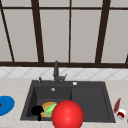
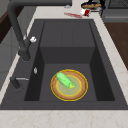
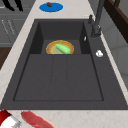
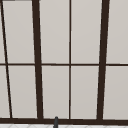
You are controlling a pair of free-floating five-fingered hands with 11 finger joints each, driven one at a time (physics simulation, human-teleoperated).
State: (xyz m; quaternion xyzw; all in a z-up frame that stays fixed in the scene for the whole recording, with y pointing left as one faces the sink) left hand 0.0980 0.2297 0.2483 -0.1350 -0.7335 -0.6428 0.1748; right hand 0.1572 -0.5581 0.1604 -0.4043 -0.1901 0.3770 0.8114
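Note:
A round yellow-brown plate (image 1: 47, 109) lies on the floor of the sink's left basin, and a green vegetable (image 1: 51, 108) lies on it; both also show in the left side view, plate (image 2: 80, 90) and vegetable (image 2: 64, 80), and in the right side view, plate (image 3: 51, 46) and vegetable (image 3: 63, 48). My left hand (image 1: 37, 110) hovers in front of the sink's front left corner, just left of the plate, holding nothing. In the right side view its dark fingers (image 3: 10, 4) hang straight down off the counter's front edge. A big red ball (image 1: 67, 115) floats close to the front camera, covering the sink's front rim.
The dark sink (image 1: 90, 100) has a flat draining part on the right and a tap (image 1: 56, 71) behind. A blue plate (image 1: 5, 105) with a small brown thing (image 3: 49, 4) lies on the counter at left. A red strip (image 1: 117, 105) and a red-and-white object (image 1: 121, 113) lie at right.

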